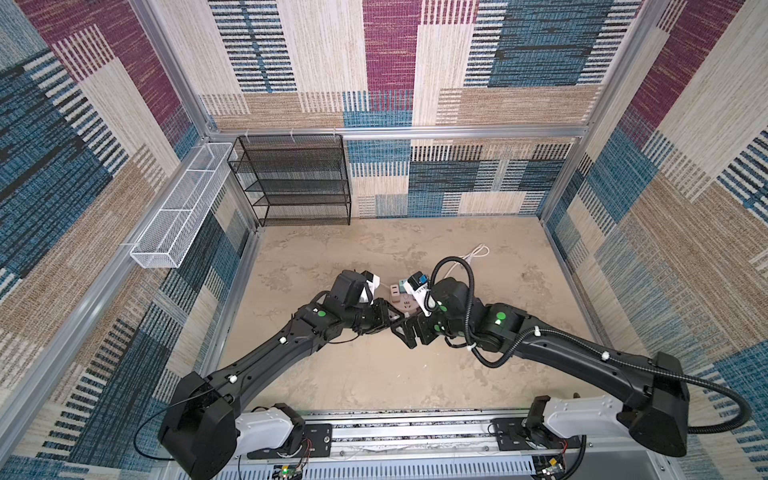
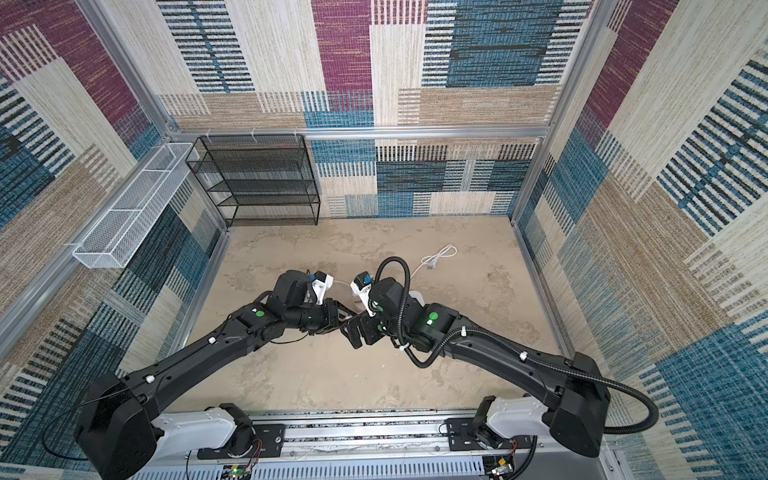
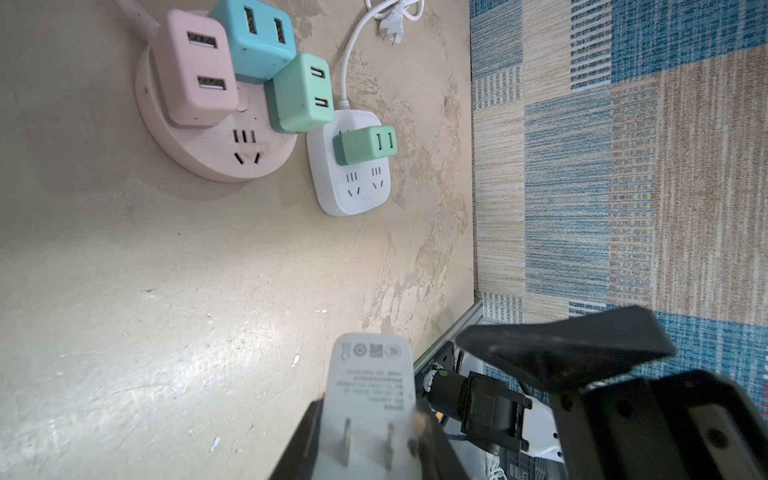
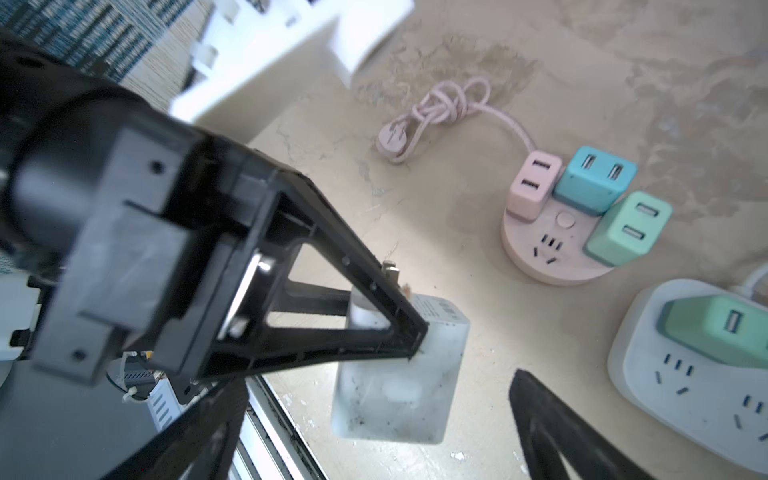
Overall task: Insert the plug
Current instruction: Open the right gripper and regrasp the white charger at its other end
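white charger plug [image 3: 370, 374] is clamped in our left gripper [image 3: 365, 440], right gripper [image 1: 407, 332] spread open; tilted, its prongs [image 3: 347, 440] could miss the slots of the pink power strip [image 3: 232, 162].

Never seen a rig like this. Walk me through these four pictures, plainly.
Two black robot arms reach over a table, each ending in a two-fingered claw. Two pictures look down from overhead, side by side like a pair of eyes. The other two come from a small camera on each wrist.

On the table lie a round pink power strip carrying three coloured USB cubes, and a white power strip with one green cube plugged in.

The left claw is shut on a white charger, its prongs bare. The right claw is open close by, holding nothing. A black mesh shelf and a white wire basket sit by the walls.
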You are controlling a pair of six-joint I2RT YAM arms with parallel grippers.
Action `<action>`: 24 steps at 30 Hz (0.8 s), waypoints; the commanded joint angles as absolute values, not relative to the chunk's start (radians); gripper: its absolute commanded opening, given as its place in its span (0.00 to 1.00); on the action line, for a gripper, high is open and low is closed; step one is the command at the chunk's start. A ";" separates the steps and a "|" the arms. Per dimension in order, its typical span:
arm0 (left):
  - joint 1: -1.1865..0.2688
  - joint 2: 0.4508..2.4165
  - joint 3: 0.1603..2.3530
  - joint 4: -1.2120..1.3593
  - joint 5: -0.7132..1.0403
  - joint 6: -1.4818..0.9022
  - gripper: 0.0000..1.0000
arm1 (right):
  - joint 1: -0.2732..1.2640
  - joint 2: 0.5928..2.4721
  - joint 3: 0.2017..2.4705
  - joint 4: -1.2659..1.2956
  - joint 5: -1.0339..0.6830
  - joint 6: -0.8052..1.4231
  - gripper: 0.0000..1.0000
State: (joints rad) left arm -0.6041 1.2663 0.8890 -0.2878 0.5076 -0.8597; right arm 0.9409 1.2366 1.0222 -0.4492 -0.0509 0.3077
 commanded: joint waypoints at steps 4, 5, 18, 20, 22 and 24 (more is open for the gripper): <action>-0.537 1.323 0.997 -0.411 0.631 -0.891 0.00 | 0.940 1.139 0.946 -0.354 0.091 0.245 1.00; -0.519 1.338 1.016 -0.425 0.657 -0.912 0.00 | 0.943 1.136 0.943 -0.361 0.096 0.234 1.00; -0.415 1.506 1.137 -0.388 1.029 -1.140 0.00 | 1.232 1.049 0.810 -0.227 0.625 -0.073 0.89; -0.416 1.500 1.144 -0.390 1.044 -1.141 0.00 | 1.244 1.065 0.801 -0.212 0.664 -0.111 0.86; -0.416 1.493 1.142 -0.391 1.056 -1.141 0.00 | 1.271 1.088 0.797 -0.191 0.723 -0.153 0.80; -0.417 1.487 1.132 -0.391 1.066 -1.140 0.00 | 1.284 1.105 0.801 -0.169 0.740 -0.189 0.77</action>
